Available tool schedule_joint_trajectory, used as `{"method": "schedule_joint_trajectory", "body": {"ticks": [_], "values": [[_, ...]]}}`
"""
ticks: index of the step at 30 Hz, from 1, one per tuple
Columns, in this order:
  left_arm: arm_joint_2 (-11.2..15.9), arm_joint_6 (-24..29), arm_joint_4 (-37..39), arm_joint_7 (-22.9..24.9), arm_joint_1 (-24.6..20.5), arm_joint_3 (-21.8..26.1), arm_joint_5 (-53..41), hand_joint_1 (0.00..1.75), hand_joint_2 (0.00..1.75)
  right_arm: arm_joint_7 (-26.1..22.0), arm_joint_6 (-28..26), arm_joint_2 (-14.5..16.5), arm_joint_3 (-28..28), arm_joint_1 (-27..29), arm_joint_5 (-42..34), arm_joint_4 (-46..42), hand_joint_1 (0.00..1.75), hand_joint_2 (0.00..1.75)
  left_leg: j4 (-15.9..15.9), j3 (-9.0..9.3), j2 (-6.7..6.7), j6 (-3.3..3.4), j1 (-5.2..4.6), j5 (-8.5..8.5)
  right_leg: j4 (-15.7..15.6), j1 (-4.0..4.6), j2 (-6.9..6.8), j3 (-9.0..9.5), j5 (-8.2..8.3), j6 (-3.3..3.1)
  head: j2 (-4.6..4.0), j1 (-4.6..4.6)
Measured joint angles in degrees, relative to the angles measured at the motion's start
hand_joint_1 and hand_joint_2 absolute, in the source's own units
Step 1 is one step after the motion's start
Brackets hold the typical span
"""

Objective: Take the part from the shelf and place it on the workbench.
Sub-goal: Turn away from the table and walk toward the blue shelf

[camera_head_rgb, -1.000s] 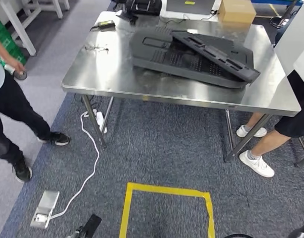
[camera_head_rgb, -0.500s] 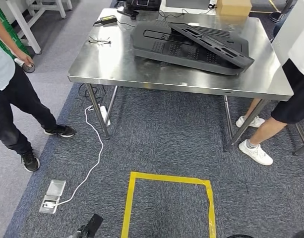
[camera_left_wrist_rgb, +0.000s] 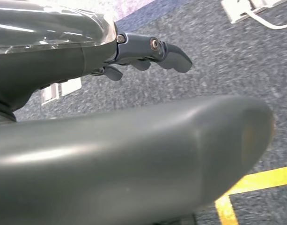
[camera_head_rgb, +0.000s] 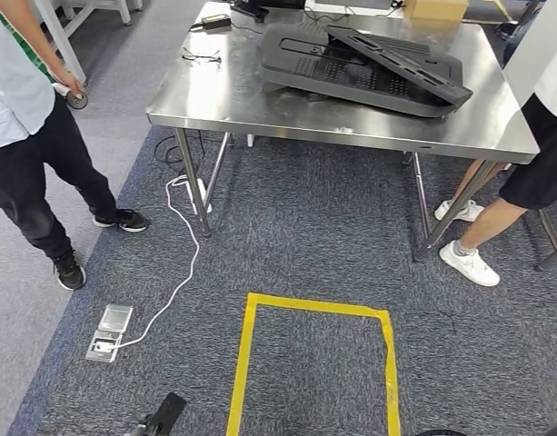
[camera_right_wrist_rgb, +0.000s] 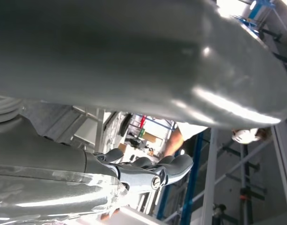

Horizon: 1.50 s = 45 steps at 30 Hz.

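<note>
While the robot looks down across blue-grey carpet, the dark parts (camera_head_rgb: 364,59) lie stacked on the steel workbench (camera_head_rgb: 213,100) ahead, one long ribbed panel resting tilted across a broader flat one. Both hands hang low, away from that bench. The left hand (camera_left_wrist_rgb: 149,49) hangs over the carpet in its wrist view, fingers stretched out and apart, gripping nothing. The right hand (camera_right_wrist_rgb: 149,171) shows its fingers extended the same way, released, with blue racking behind them. On the floor, a yellow tape square (camera_head_rgb: 316,363) marks the carpet just in front of the robot. A white cable (camera_head_rgb: 173,291) snakes from under the bench to a floor socket box (camera_head_rgb: 109,331). A person in dark trousers (camera_head_rgb: 35,173) stands at the left, and another person's legs in white shoes (camera_head_rgb: 471,263) stand by the bench's right corner. Spectacles (camera_head_rgb: 201,57) lie on the benchtop near its left edge.
</note>
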Motion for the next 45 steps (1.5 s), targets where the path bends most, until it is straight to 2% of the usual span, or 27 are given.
{"method": "schedule_joint_trajectory", "body": {"ticks": [3, 4, 6, 7, 9, 11, 12, 14, 15, 17, 19, 20, 21, 23, 25, 26, 28, 30, 32, 34, 35, 36, 38, 40, 42, 44, 45], "values": [[-0.01, 0.02, 0.01, -0.05, -0.1, 0.04, -0.02, 0.0, 0.0, 0.03, 0.0, 0.0, -0.07, 0.14, -0.21, 0.02, 0.0, 0.0, 0.05, -2.62, 0.26, 0.84, -0.16, 2.22, 8.64, -0.36, 0.08, -1.7, -8.52, 0.88, -0.01, 0.17], [-0.01, 0.02, 0.01, -0.07, -0.1, 0.04, -0.02, 0.0, 0.0, 0.03, 0.0, 0.0, -0.09, 0.15, -0.26, 0.04, 0.0, 0.0, 0.12, -3.55, 0.31, 0.89, -0.26, 2.91, 11.83, -0.42, 0.08, -1.94, -9.81, 1.02, -0.01, 0.18], [-0.01, 0.02, 0.01, -0.07, -0.11, 0.04, -0.02, 0.0, 0.0, 0.03, 0.0, 0.0, -0.17, 0.17, -0.42, 0.12, 0.0, 0.0, 0.32, -5.39, 0.37, 0.88, -0.43, 4.17, 13.83, -0.45, 0.1, -0.39, -8.17, 0.99, -0.01, 0.16], [-0.01, 0.02, 0.01, -0.08, -0.11, 0.04, -0.02, 0.0, 0.0, 0.03, 0.0, 0.0, -0.21, 0.15, -0.48, 0.15, 0.0, 0.0, 0.41, -6.24, 0.36, 0.84, -0.51, 4.77, 11.88, -0.41, 0.13, 1.75, -6.4, 0.78, 0.0, 0.16], [-0.03, 0.02, 0.01, -0.11, -0.12, 0.05, -0.03, 0.0, 0.0, 0.03, 0.0, 0.0, -0.24, 0.06, -0.52, 0.13, 0.0, 0.0, 0.54, -7.48, 0.26, 0.62, -0.68, 5.88, 3.28, -0.11, 0.39, 8.31, -4.56, -0.08, 0.0, 0.16], [-0.08, 0.01, 0.0, -0.23, -0.14, 0.06, -0.02, 0.0, 0.0, 0.06, 0.01, -0.01, -0.24, -0.12, -0.51, 0.06, 0.0, 0.0, 0.53, -8.17, 0.2, 0.08, -0.76, 6.95, -4.55, 0.27, 0.65, 13.33, -5.37, -0.85, 0.0, 0.11], [-0.09, 0.01, 0.0, -0.32, -0.14, 0.07, -0.02, 0.0, 0.0, 0.09, 0.01, -0.02, -0.24, -0.15, -0.53, 0.04, 0.0, 0.0, 0.45, -8.42, 0.2, -0.29, -0.72, 7.47, -6.41, 0.46, 0.68, 14.21, -5.68, -1.1, 0.0, 0.09], [-0.09, 0.06, 0.01, -0.47, -0.07, 0.07, -0.05, 0.0, 0.0, 0.23, 0.01, -0.06, -0.26, -0.16, -0.57, 0.08, 0.0, 0.0, 0.39, -8.96, 0.12, -0.97, -0.6, 7.82, -7.22, 0.4, 0.56, 13.65, -4.96, -1.64, 0.0, 0.08], [-0.09, 0.1, 0.01, -0.51, 0.0, 0.07, -0.07, 0.0, 0.0, 0.3, 0.01, -0.09, -0.28, -0.16, -0.61, 0.11, 0.0, 0.0, 1.13, -9.42, 0.02, -1.25, -0.59, 6.72, -7.41, 0.3, 0.5, 13.14, -4.32, -1.98, 0.0, 0.07], [-0.08, 0.2, 0.01, -0.56, 0.04, 0.07, -0.06, 0.0, 0.0, 0.42, 0.02, -0.15, -0.33, -0.17, -0.67, 0.25, 0.0, 0.0, 5.71, -10.98, -0.14, -1.66, -0.5, 1.88, -7.49, 0.16, 0.39, 11.95, -3.12, -2.51, 0.0, -0.01], [-0.08, 0.22, 0.01, -0.6, 0.03, 0.07, -0.05, 0.0, 0.0, 0.48, 0.02, -0.23, -0.4, -0.1, -0.69, 0.43, 0.0, 0.0, 13.13, -12.73, -0.16, -2.01, -0.37, -2.26, -7.18, 0.25, 0.57, 10.6, -2.23, -2.7, -0.01, -0.02], [-0.08, 0.22, 0.01, -0.61, 0.04, 0.07, -0.05, 0.0, 0.0, 0.5, 0.02, -0.28, -0.42, -0.08, -0.69, 0.51, 0.0, 0.0, 15.66, -12.93, -0.17, -2.13, -0.33, -2.52, -6.91, 0.27, 0.75, 9.89, -1.86, -2.66, 0.0, -0.01], [-0.08, 0.23, 0.0, -0.61, 0.04, 0.07, -0.05, 0.0, 0.0, 0.56, 0.02, -0.33, -0.43, -0.08, -0.69, 0.56, 0.0, 0.0, 16.21, -12.27, -0.19, -2.19, -0.28, -1.62, -6.53, 0.27, 1.03, 9.18, -1.58, -2.55, 0.0, -0.01], [-0.08, 0.24, -0.01, -0.62, 0.04, 0.07, -0.05, 0.0, 0.0, 0.84, 0.02, -0.41, -0.44, -0.1, -0.69, 0.61, 0.0, 0.0, 10.44, -7.76, -0.93, -2.12, -0.08, 1.33, -5.47, 0.21, 1.78, 7.89, -1.33, -2.31, 0.01, -0.02], [-0.08, 0.25, 0.0, -0.64, 0.04, 0.07, -0.07, 0.0, 0.0, 1.19, 0.02, -0.48, -0.46, -0.19, -0.69, 0.62, 0.0, 0.0, 2.93, -2.97, -2.75, -1.86, 0.15, 2.13, -4.22, 0.27, 2.63, 6.66, -1.29, -1.95, 0.01, 0.01], [-0.08, 0.26, 0.01, -0.64, 0.05, 0.07, -0.07, 0.0, 0.0, 1.32, 0.02, -0.51, -0.46, -0.22, -0.71, 0.62, 0.0, 0.0, 0.93, -1.87, -3.41, -1.75, 0.2, 1.85, -3.72, 0.29, 3.08, 6.12, -1.19, -1.69, 0.01, 0.02], [-0.08, 0.27, 0.01, -0.64, 0.08, 0.07, -0.08, 0.0, 0.0, 1.49, 0.01, -0.62, -0.46, -0.16, -0.73, 0.62, 0.0, 0.0, 0.16, -1.93, -3.11, -1.44, 0.14, 1.49, -3.29, 0.26, 4.05, 5.24, -0.77, -1.0, 0.01, 0.04], [-0.1, 0.27, 0.0, -0.64, 0.02, 0.09, -0.09, 0.0, 0.0, 1.55, 0.0, -0.81, -0.47, -0.03, -0.75, 0.61, 0.0, 0.0, -0.08, -2.28, -2.01, -0.78, 0.29, 1.8, -2.19, 0.18, 3.94, 4.3, -1.49, -0.29, 0.0, 0.14], [-0.12, 0.27, 0.0, -0.64, 0.03, 0.1, -0.09, 0.0, 0.0, 1.58, 0.0, -1.01, -0.44, -0.02, -0.76, 0.62, 0.0, 0.0, -0.24, -2.51, -0.77, -0.22, 0.49, 2.14, 2.82, -0.06, 2.55, 2.03, -4.76, 0.47, 0.01, 0.32], [-0.11, 0.28, 0.01, -0.64, 0.19, 0.11, -0.09, 0.0, 0.0, 1.66, 0.0, -1.17, -0.41, 0.0, -0.79, 0.74, 0.0, 0.0, -0.22, -2.7, 0.49, -0.1, 0.48, 2.21, 10.52, -0.43, 1.55, -1.17, -8.34, 1.13, 0.01, 0.42], [-0.11, 0.28, 0.01, -0.63, 0.23, 0.12, -0.09, 0.0, 0.0, 1.69, 0.0, -1.24, -0.41, 0.07, -0.8, 0.82, 0.0, 0.0, -0.2, -2.73, 1.14, -0.1, 0.47, 2.21, 12.92, -0.57, 1.34, -2.06, -8.94, 1.33, 0.01, 0.42], [-0.1, 0.28, 0.01, -0.63, 0.23, 0.13, -0.09, 0.0, 0.0, 1.72, 0.0, -1.3, -0.42, 0.13, -0.8, 0.88, 0.0, 0.0, -0.19, -2.71, 1.74, -0.11, 0.46, 2.2, 13.19, -0.67, 1.15, -1.93, -8.42, 1.44, 0.01, 0.42], [-0.1, 0.28, 0.01, -0.63, 0.11, 0.13, -0.09, 0.0, 0.0, 1.75, 0.0, -1.39, -0.42, 0.2, -0.8, 0.92, 0.0, 0.0, -0.19, -2.48, 2.8, -0.25, 0.46, 2.11, 7.05, -0.72, 0.17, 1.44, -4.6, 1.31, 0.0, 0.42], [-0.1, 0.28, 0.01, -0.63, 0.02, 0.14, -0.07, 0.0, 0.0, 1.78, 0.0, -1.45, -0.41, 0.16, -0.8, 0.92, 0.0, 0.0, -0.15, -2.35, 3.59, -0.59, 0.24, 1.97, -0.36, -0.3, -1.95, 5.1, -1.62, 0.73, 0.0, 0.41], [-0.1, 0.27, 0.01, -0.63, 0.01, 0.15, -0.05, 0.0, 0.0, 1.88, 0.0, -1.48, -0.41, 0.24, -0.82, 0.92, 0.0, 0.0, -0.09, -2.49, 4.4, -1.05, -0.05, 1.94, -2.8, 0.16, -2.84, 5.86, -1.33, -0.05, 0.0, 0.35], [-0.13, 0.26, 0.01, -0.63, -0.04, 0.15, -0.05, 0.0, 0.0, 2.03, 0.0, -1.52, -0.42, 0.46, -0.84, 0.9, 0.0, 0.0, -0.04, -2.55, 5.16, -1.64, -0.08, 1.71, -3.2, 0.06, -1.89, 5.55, -1.32, -0.8, 0.01, 0.31], [-0.14, 0.26, 0.01, -0.64, -0.08, 0.15, -0.05, 0.0, 0.0, 2.08, 0.0, -1.55, -0.44, 0.54, -0.84, 0.87, 0.0, 0.0, 0.41, -2.7, 4.65, -1.91, 0.0, 1.13, -3.45, -0.07, -1.37, 5.54, -1.19, -1.2, 0.01, 0.29]]}}
